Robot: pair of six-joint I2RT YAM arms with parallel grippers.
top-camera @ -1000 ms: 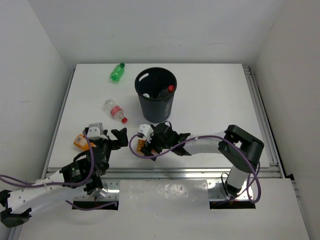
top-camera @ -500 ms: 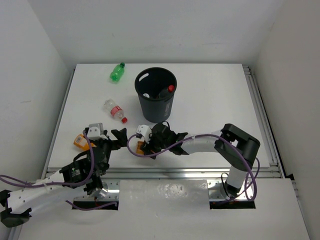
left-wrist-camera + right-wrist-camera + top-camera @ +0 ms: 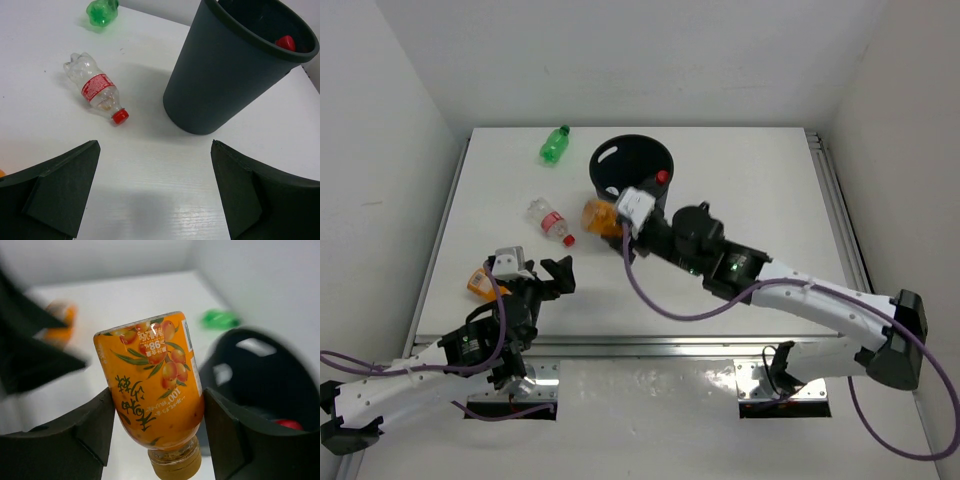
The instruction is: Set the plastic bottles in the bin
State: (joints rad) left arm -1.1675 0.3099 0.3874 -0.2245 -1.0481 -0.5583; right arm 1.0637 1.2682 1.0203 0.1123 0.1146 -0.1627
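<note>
Bottle [image 3: 150,385], glossy orange plastic, clamped in right gripper [image 3: 160,430], left gripper [image 3: 154,165] spread, tapered bin [image 3: 225,80]

Wide-spread left claw [image 3: 155,145], clear bottle [image 3: 97,92] near black bin [image 3: 220,85], green bottle [image 3: 101,10] beyond

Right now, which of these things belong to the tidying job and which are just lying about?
Part of the job: bin; orange bottle in the right gripper; clear bottle; green bottle; second orange bottle; red cap inside the bin.
Just lying about: nothing else on the table.
</note>
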